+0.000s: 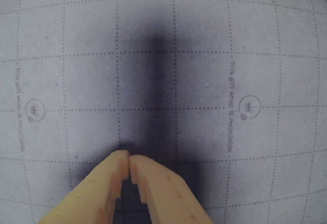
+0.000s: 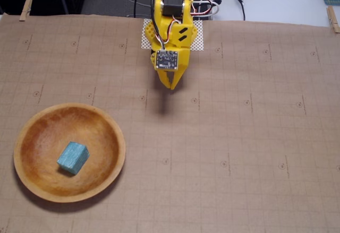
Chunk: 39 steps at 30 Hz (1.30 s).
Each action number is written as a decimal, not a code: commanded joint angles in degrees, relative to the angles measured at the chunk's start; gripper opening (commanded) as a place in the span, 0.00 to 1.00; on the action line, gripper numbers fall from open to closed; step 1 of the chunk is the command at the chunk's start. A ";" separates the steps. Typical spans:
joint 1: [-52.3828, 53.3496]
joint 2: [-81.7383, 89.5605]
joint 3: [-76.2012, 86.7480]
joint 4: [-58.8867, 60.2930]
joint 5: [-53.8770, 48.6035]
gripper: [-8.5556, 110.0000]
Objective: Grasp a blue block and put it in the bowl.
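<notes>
Blue block [image 2: 73, 157] sits in bowl [image 2: 114, 137]; fingers [image 1: 115, 175] clenched empty, well apart from both.

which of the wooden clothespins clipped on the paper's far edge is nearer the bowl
The clothespin at the top left corner in the fixed view; it is on the bowl's side, while the other clothespin sits at the top right.

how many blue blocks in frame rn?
1. The blue block lies inside the bowl at lower left of the fixed view. The wrist view shows only paper and the shut gripper.
</notes>
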 commanded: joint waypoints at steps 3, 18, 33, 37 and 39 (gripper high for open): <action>-0.35 0.79 0.97 0.35 -0.18 0.04; -0.35 0.79 4.48 0.18 -0.18 0.04; -1.67 8.44 7.29 0.97 -0.26 0.04; -2.90 16.44 11.43 1.05 -0.18 0.04; -2.72 18.37 11.16 2.20 -0.18 0.04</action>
